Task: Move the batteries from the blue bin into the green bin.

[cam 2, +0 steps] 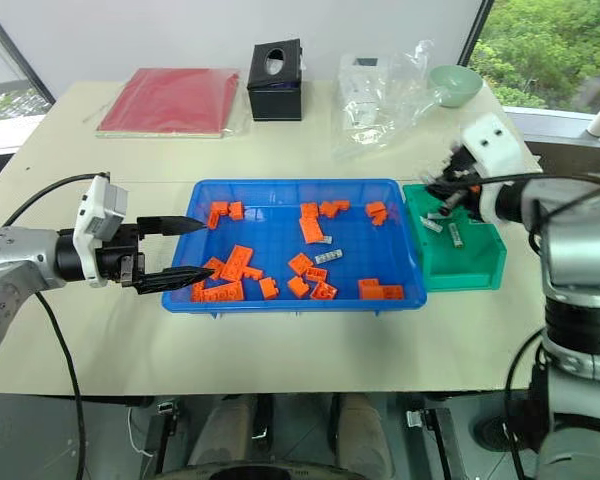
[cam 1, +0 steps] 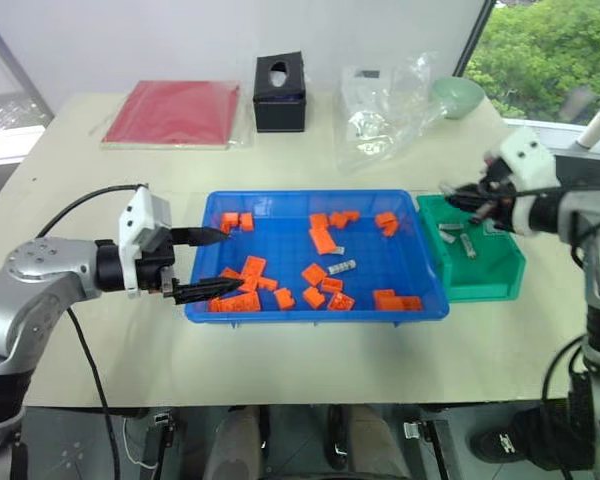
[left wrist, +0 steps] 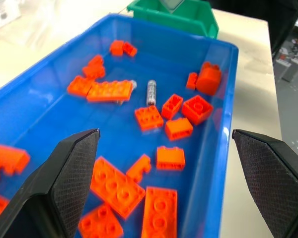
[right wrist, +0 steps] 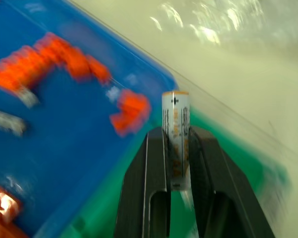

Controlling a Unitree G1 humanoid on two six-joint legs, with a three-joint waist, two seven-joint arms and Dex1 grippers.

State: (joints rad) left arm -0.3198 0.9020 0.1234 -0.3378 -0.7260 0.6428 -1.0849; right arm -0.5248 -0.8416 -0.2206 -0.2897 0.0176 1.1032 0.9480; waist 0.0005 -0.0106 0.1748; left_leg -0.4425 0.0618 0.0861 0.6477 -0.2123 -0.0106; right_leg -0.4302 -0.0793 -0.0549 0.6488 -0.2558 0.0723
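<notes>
1. The right gripper [right wrist: 178, 148] was clamped on a battery [right wrist: 175, 136], which stood upright between its two black fingers [right wrist: 148, 183] with its orange-banded top poking out above the fingertips.
2. In the head views that gripper hung over the green bin [cam 2: 475, 262], near the wall it shares with the blue bin [cam 1: 310, 312]. Below the jaws, three batteries [cam 2: 456, 235] already lay on the green bin's floor.
3. The step in hand, as I judge it, was the carry-and-drop: the battery was lifted clear of the blue tray and was due for release.
4. The next move called for the fingers to part while directly above the green bin's opening, well inside its rim, so the battery would fall in rather than roll onto the table [cam 1: 280, 360].
5. The left gripper [cam 1: 208, 262] was spread wide and empty, its fingertips poised over the near-left end of the blue bin.
6. Ahead of those open jaws, past a scatter of orange bricks [left wrist: 119, 188], one battery [left wrist: 151, 92] lay flat on the blue floor; it looked like the next pick.
</notes>
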